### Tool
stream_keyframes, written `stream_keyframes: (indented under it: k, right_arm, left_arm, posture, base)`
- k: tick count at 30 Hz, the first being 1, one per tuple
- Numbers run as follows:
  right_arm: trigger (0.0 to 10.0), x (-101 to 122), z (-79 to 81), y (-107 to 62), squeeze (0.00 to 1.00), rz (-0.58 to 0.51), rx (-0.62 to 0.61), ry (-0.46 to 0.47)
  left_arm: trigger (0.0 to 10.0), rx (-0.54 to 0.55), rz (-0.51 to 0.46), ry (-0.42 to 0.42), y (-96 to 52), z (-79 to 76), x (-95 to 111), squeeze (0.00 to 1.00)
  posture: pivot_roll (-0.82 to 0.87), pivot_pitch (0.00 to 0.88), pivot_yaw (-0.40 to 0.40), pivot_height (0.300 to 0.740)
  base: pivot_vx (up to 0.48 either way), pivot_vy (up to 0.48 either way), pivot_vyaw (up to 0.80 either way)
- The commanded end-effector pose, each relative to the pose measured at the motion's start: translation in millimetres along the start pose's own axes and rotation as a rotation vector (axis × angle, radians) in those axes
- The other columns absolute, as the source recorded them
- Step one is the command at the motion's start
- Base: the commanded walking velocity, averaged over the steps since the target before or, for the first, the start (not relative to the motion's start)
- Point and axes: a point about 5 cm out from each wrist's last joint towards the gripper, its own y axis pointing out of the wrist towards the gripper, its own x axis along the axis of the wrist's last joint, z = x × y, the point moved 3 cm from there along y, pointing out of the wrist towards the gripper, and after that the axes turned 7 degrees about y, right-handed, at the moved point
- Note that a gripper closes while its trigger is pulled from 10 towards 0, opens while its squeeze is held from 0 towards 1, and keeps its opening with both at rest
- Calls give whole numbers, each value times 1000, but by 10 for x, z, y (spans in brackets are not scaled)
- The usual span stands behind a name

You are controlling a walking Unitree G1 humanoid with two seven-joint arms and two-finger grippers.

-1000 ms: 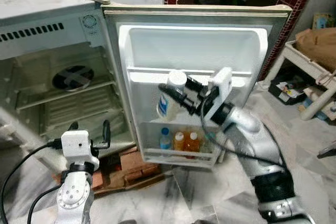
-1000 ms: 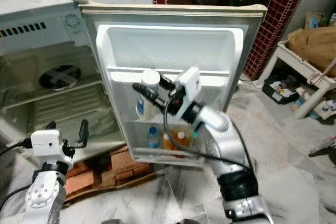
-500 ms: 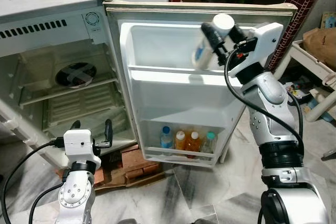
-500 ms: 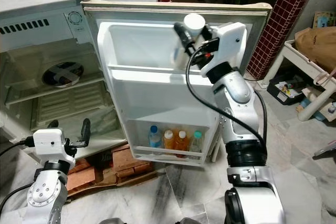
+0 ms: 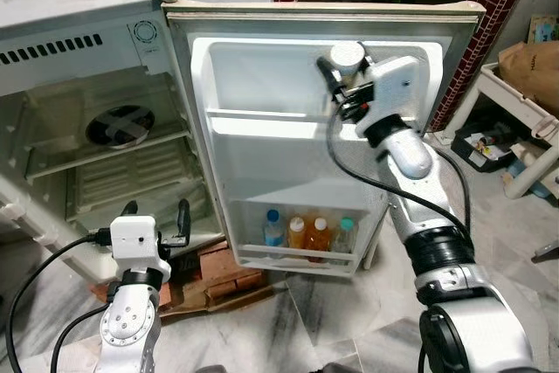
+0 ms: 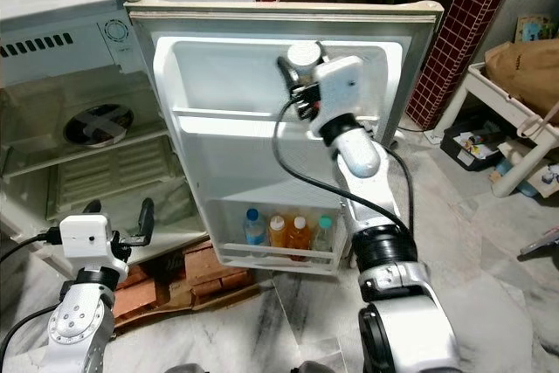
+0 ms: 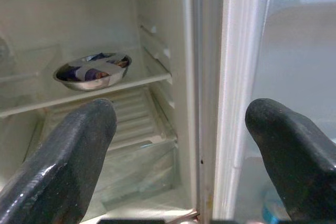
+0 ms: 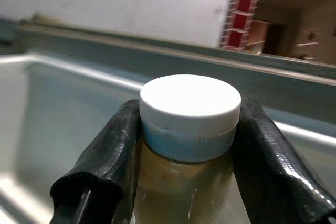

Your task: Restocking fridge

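Marble floor (image 5: 332, 321) underfoot, red tiled pillars behind, and a small white fridge (image 5: 79, 32) stands with its white door (image 5: 288, 146) swung wide. Up goes the right gripper (image 5: 336, 76), raised in front of the door's upper compartment (image 5: 262, 76), its two black fingers (image 8: 113, 150) clamped on the neck of a white-capped bottle of pale yellowish liquid (image 8: 186, 129), just under the cap. So the jaws stand narrow, pressed on both sides of the bottle, which hangs upright inside that upper bay, not yet set down by the look of it.

Judging the step: this is the placing of a bottle into the door's top shelf. Next it wants a gentle lowering until the base sits behind the shelf rail (image 5: 262, 124), then a release. Down in the bottom door rack (image 5: 297, 255) four small bottles (image 5: 307, 233) already stand in a row.

Meanwhile the left gripper (image 5: 155, 216) waits low beside the fridge's open body, jaws wide and holding nothing. Its wrist view looks in at a steel bowl (image 7: 93, 71) on an inner shelf.
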Motion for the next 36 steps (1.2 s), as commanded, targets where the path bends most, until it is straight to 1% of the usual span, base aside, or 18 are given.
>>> stream_keyframes:
  k: [1,2,4,5,9,12,13,14,16,19,22,27,30,33,34,36]
  right_arm:
    - [10000,26,54,82,0,2,15,-27]
    - [10000,-41,82,105,0,40,23,-18]
    - [10000,-67,98,114,0,54,31,-15]
    - [10000,-88,128,127,1000,64,45,-18]
    - [10000,-145,172,143,1000,91,72,-33]
    - [10000,-158,168,148,1000,99,71,-45]
    - [10000,-147,127,156,1000,94,52,-56]
    - [10000,-147,127,156,1000,94,52,-56]
    - [10000,-85,53,171,1000,63,22,-69]
    - [10000,-15,-7,181,1000,29,0,-90]
    - [10000,127,-174,196,1000,-26,-71,-112]
    - [10000,281,-356,180,1000,-87,-142,-135]
    - [10000,361,-408,160,1000,-129,-168,-140]
    - [10000,497,-440,94,1000,-222,-201,-130]
    - [10000,541,-437,34,1000,-253,-211,-134]
    - [10000,538,-400,-27,1000,-262,-207,-129]
  left_arm:
    - [10000,7,20,10,-13,13,-37,0]
    - [10000,6,25,12,-21,6,-47,0]
    - [10000,5,29,13,-28,1,-54,0]
    - [10000,3,31,14,-33,-2,-60,0]
    - [10000,3,37,18,-34,3,-75,0]
    - [10000,3,38,18,-30,2,-75,0]
    - [10000,0,41,20,-29,-5,-77,0]
    - [10000,0,41,20,-29,-5,-77,0]
    - [10000,-3,46,24,-31,-13,-87,0]
    - [10000,-4,49,25,-32,-13,-90,0]
    - [10000,-4,52,27,-28,-10,-95,0]
    - [10000,-5,54,30,-21,-9,-98,0]
    - [10000,-6,54,31,-14,-11,-97,0]
    - [10000,-2,55,32,-10,-5,-97,0]
    - [10000,-1,59,30,-8,-4,-98,0]
    - [10000,1,57,31,-6,2,-95,0]
  posture:
    - [54,19,4,740]
    - [55,19,3,740]
    - [56,20,2,740]
    - [55,21,1,740]
    - [54,22,0,740]
    - [53,24,1,740]
    - [53,26,0,740]
    - [53,26,0,740]
    - [52,27,2,740]
    - [52,27,2,740]
    - [53,25,4,740]
    - [52,23,8,740]
    - [50,20,11,740]
    - [52,18,11,740]
    - [52,18,11,740]
    - [50,18,12,740]
  base:
    - [0,0,0]
    - [0,0,0]
    - [0,0,0]
    - [0,0,0]
    - [0,0,0]
    - [0,0,0]
    - [0,0,0]
    - [0,0,0]
    - [0,0,0]
    - [0,0,0]
    - [0,0,0]
    - [0,0,0]
    - [0,0,0]
    - [0,0,0]
    - [0,0,0]
    - [0,-180,0]
